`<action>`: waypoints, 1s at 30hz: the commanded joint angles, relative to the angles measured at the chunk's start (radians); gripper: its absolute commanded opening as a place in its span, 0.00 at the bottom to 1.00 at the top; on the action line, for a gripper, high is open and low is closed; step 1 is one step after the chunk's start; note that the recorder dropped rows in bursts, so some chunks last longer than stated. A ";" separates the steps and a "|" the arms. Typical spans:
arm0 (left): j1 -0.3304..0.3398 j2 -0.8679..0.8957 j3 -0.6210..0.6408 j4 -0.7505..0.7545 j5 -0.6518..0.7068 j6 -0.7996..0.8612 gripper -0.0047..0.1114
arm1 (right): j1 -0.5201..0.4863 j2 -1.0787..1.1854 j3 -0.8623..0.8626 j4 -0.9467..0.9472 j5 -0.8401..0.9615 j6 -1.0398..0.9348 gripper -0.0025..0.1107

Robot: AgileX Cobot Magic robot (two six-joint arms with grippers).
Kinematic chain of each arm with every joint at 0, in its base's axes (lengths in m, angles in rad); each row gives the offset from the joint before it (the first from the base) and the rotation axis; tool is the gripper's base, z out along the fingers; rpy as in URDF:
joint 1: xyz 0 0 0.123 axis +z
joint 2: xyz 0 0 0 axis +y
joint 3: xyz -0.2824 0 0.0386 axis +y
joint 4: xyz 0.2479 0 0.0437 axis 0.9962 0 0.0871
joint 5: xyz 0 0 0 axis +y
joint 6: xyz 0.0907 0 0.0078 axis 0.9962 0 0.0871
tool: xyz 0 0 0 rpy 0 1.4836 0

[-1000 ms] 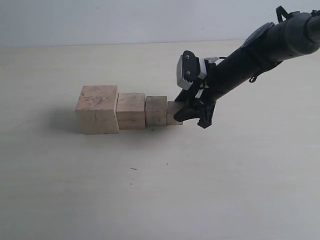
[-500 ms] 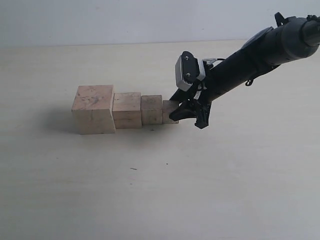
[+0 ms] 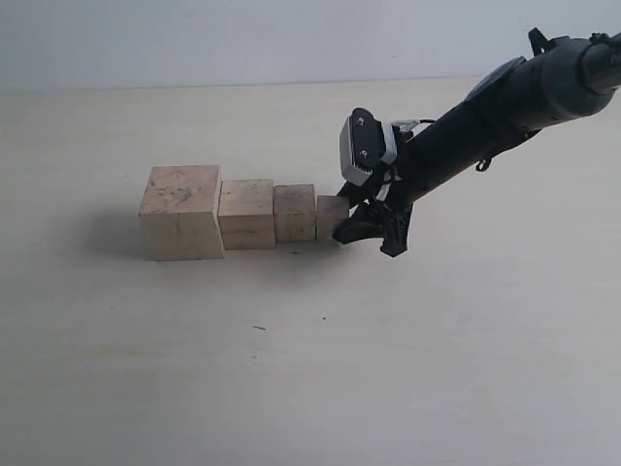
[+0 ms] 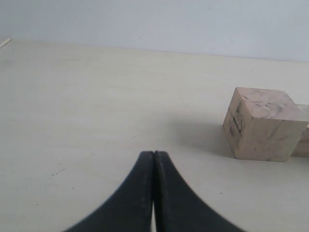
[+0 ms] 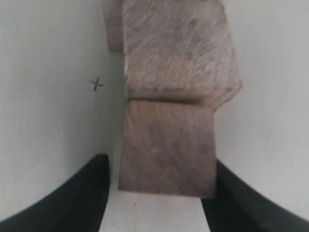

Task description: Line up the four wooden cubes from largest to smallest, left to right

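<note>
The four wooden cubes stand in a touching row on the table: the largest cube (image 3: 181, 212) on the left, then the second cube (image 3: 246, 214), the third cube (image 3: 294, 213) and the smallest cube (image 3: 332, 217). My right gripper (image 3: 371, 228) is open at the row's right end. In the right wrist view its fingers (image 5: 87, 193) straddle the smallest cube (image 5: 166, 154), with a gap on one side. The third cube (image 5: 178, 53) lies beyond it. My left gripper (image 4: 153, 153) is shut on nothing, away from the largest cube (image 4: 263, 123), and is out of the exterior view.
The pale table (image 3: 291, 369) stretches in front of and behind the row. The right arm (image 3: 485, 116) slants in from the upper right. A pale wall runs along the back edge.
The whole row of cubes slid a little to the left under the right gripper's push, then stopped. The right gripper has since dipped slightly and opened a little wider.
</note>
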 commanded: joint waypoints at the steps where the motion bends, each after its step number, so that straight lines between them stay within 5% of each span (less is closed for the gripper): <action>1: 0.005 -0.005 0.003 0.001 -0.012 0.001 0.04 | 0.002 -0.013 0.004 -0.005 -0.015 0.016 0.60; 7: 0.005 -0.005 0.003 0.001 -0.012 0.001 0.04 | 0.002 -0.121 0.004 -0.023 -0.044 0.150 0.62; 13: 0.005 -0.005 0.003 0.001 -0.012 0.001 0.04 | 0.002 -0.243 0.004 -0.421 -0.074 0.618 0.59; 26: 0.005 -0.005 0.003 0.001 -0.012 0.001 0.04 | 0.002 -0.130 0.007 -0.353 -0.095 0.695 0.02; 30: 0.005 -0.005 0.003 0.001 -0.012 0.001 0.04 | 0.002 -0.106 0.007 -0.306 -0.085 0.681 0.02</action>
